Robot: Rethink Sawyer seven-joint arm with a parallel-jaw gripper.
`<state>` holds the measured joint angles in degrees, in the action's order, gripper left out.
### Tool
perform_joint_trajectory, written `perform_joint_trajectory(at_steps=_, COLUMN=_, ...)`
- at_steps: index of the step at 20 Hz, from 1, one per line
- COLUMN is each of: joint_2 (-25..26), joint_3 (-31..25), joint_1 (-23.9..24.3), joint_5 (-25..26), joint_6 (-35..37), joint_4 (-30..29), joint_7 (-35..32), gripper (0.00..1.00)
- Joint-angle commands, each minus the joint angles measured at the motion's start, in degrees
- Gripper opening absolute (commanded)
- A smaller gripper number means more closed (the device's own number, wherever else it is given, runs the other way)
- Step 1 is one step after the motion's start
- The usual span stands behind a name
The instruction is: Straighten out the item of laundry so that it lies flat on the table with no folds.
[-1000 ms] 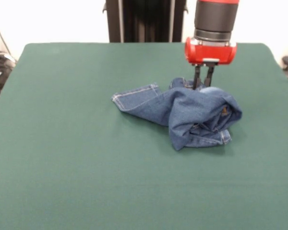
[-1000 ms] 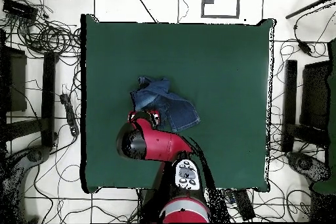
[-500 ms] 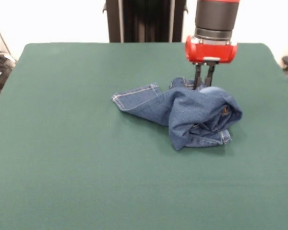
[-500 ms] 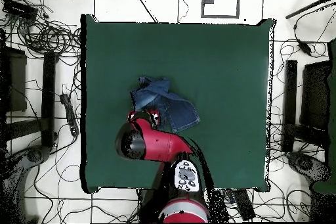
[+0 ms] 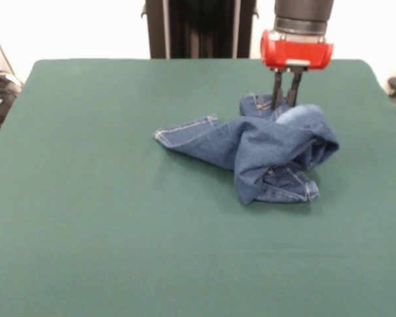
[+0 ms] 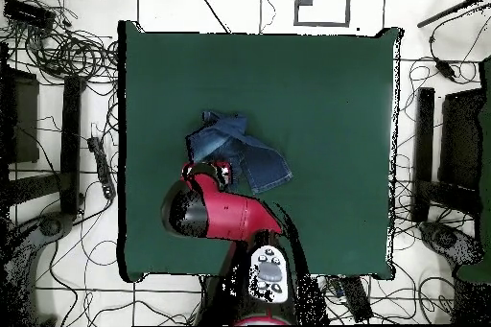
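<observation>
Since a second ago, your pincer (image 5: pixel 285 104) has risen, pinching the crumpled blue denim jeans (image 5: pixel 264 153) by a back fold; bundle lifted slightly, still bunched mid-counter (image 5: pixel 119 251) toward its right edge.

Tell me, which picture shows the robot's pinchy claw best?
The front view. There the gripper hangs in plain sight, its two dark fingers close together, reaching down onto the crumpled jeans. In the overhead view, the red arm covers it.
</observation>
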<state>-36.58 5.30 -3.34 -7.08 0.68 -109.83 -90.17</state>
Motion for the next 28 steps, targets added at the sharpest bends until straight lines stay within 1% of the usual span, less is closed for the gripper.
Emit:
perform_joint_trajectory(at_steps=1, joint_2=-5.5, joint_3=-0.3, joint_1=-1.8, joint_5=-4.0, joint_6=8.0, joint_4=-4.5, joint_7=-14.4, gripper=0.0)
perform_joint_trajectory(at_steps=5, joint_2=-7.7, joint_3=-0.7, joint_1=-1.8, joint_5=-3.0, joint_6=9.2, joint_4=-5.5, joint_7=-13.3, gripper=0.0)
perform_joint_trajectory(at_steps=6, joint_2=-7.9, joint_3=-0.5, joint_1=-1.9, joint_5=-3.1, joint_6=10.3, joint_4=-4.9, joint_7=-13.1, gripper=0.0)
perform_joint_trajectory(at_steps=17, joint_2=-11.9, joint_3=0.7, joint_1=-2.5, joint_5=-2.9, joint_6=15.1, joint_4=-6.4, joint_7=-13.3, gripper=0.0)
perform_joint_trajectory(at_steps=23, joint_2=-14.6, joint_3=2.1, joint_1=-3.5, joint_5=-2.8, joint_6=19.9, joint_4=-6.1, joint_7=-13.3, gripper=0.0)
perform_joint_trajectory(at_steps=28, joint_2=-16.8, joint_3=2.4, joint_1=-3.5, joint_5=-2.7, joint_6=21.8, joint_4=-7.4, joint_7=-13.5, gripper=0.0)
